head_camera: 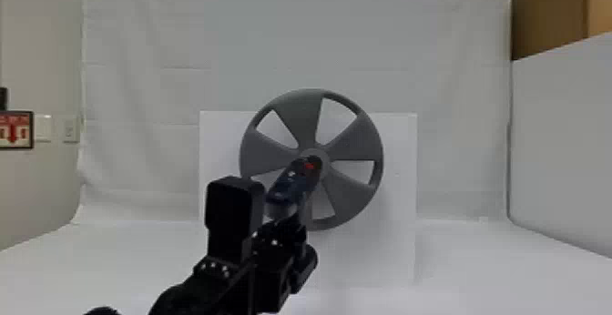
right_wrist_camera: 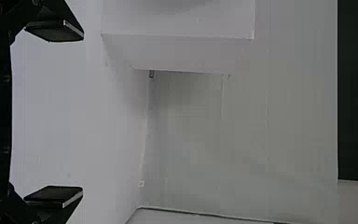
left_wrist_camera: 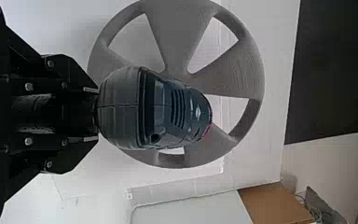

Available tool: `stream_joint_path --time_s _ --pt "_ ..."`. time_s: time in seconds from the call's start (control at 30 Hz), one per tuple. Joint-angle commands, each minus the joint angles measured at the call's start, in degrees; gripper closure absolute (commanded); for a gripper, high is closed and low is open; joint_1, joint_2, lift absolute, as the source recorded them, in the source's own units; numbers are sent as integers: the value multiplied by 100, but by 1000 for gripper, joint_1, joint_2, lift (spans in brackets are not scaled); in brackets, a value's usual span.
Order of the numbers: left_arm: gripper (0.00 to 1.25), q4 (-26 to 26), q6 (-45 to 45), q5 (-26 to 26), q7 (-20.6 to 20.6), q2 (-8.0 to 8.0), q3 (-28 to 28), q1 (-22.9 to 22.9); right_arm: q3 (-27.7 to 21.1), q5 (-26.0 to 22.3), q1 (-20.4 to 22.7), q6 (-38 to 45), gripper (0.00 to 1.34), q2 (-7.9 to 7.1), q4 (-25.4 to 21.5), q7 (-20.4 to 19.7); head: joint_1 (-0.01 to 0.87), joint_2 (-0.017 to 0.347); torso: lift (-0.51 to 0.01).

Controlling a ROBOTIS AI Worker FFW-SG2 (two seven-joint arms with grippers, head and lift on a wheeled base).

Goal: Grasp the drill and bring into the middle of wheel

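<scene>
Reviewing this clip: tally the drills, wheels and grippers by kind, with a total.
Drill: 1
Wheel: 1
Grippers: 2 (left gripper, right gripper)
Total: 4

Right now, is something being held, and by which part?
Yes: the left gripper holds the drill at its dark grey end; I cannot tell the exact grip point.
</scene>
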Motion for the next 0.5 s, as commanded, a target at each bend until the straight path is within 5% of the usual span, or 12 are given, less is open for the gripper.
stream_joint_path --time_s 0.0,0.47 --pt "1220 147 -52 -18 0 -18 -26 -57 0 9 8 0 134 0 0 5 0 0 -406" --pt "1220 499 -158 -106 0 -71 -87 -180 27 26 8 9 134 -9 0 5 0 0 -406"
